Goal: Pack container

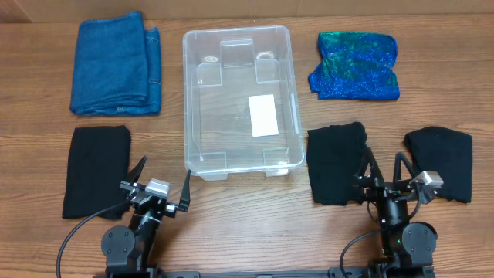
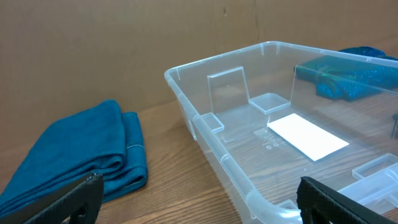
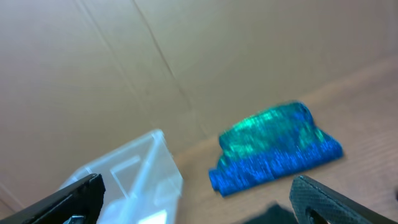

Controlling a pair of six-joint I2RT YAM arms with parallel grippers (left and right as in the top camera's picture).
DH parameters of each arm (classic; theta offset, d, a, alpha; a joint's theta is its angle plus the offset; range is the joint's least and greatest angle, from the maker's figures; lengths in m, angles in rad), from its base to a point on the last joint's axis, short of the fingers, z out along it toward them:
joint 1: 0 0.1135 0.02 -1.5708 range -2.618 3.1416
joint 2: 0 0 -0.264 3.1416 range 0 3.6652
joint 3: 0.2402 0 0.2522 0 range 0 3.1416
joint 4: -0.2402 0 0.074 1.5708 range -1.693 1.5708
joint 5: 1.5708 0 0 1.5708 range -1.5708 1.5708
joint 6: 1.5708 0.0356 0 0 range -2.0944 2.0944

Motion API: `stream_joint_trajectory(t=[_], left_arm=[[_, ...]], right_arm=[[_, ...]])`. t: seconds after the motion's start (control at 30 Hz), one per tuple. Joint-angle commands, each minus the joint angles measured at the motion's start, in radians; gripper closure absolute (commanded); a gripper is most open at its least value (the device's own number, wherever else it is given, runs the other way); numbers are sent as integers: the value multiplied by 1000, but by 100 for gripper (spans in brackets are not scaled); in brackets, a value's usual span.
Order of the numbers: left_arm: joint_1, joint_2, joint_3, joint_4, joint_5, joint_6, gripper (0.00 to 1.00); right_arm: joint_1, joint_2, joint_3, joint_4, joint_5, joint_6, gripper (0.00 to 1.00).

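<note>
Container (image 1: 224, 108) centre of table (image 1: 255, 224), empty. Left gripper (image 1: 165, 167) and right gripper (image 1: 382, 158) at near edge, jaws wide, holding nothing. Risk: pinching only top layer of black cloth (image 1: 333, 158) unfolds it; finger clipping rim shoves light container.

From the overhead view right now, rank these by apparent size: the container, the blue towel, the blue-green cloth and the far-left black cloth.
1. container
2. blue towel
3. blue-green cloth and far-left black cloth: they look about alike, too close to rank.
</note>
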Motion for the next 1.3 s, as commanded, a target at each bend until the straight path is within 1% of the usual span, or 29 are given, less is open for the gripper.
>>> stream_joint_trajectory(t=[0.0, 0.03, 0.1, 0.17, 0.2, 0.3, 0.37, 0.43, 0.5, 0.53, 0.57, 0.63, 0.67, 0.73, 0.8, 0.87, 0.93, 0.97, 1.0, 1.1, 1.27], left_arm=[[5, -9, -4, 0, 1, 19, 0], [5, -9, -4, 0, 1, 19, 0], [5, -9, -4, 0, 1, 19, 0], [5, -9, -4, 0, 1, 19, 0], [5, -9, -4, 0, 1, 19, 0], [5, -9, -4, 0, 1, 19, 0], [5, -9, -4, 0, 1, 19, 0], [5, -9, -4, 0, 1, 19, 0], [5, -9, -4, 0, 1, 19, 0], [5, -9, -4, 0, 1, 19, 0], [5, -9, -4, 0, 1, 19, 0], [5, -9, -4, 0, 1, 19, 0], [5, -9, -4, 0, 1, 19, 0], [5, -9, -4, 0, 1, 19, 0], [5, -9, -4, 0, 1, 19, 0], [5, -9, -4, 0, 1, 19, 0], [5, -9, -4, 0, 1, 19, 0], [5, -9, -4, 0, 1, 19, 0], [5, -9, -4, 0, 1, 19, 0], [5, -9, -4, 0, 1, 19, 0], [5, -9, -4, 0, 1, 19, 0]], right_arm=[[3, -8, -11, 146, -93, 14, 0], [4, -8, -11, 243, -147, 13, 0], [4, -8, -10, 359, -157, 10, 0], [3, -8, -10, 436, -156, 3, 0], [3, -5, -6, 468, -157, -33, 0], [3, 32, 48, 474, -157, -145, 0], [3, 137, 153, 473, -156, -249, 0], [3, 300, 303, 447, -156, -312, 0], [3, 454, 449, 373, -157, -348, 0], [2, 561, 562, 294, -156, -403, 0], [-5, 670, 679, 206, -156, -442, 0], [-33, 841, 892, 13, -165, -448, 0], [-78, 975, 1070, -159, -204, -448, 0], [-171, 1160, 1308, -375, -342, -468, 0], [-294, 1361, 1556, -566, -554, -492, 0], [-385, 1517, 1728, -676, -731, -492, 0], [-439, 1629, 1814, -727, -867, -492, 0], [-452, 1675, 1823, -728, -909, -492, 0], [-453, 1707, 1823, -732, -900, -499, 0], [-413, 1795, 1823, -801, -871, -626, 0], [-389, 1834, 1821, -766, -723, -626, 0]])
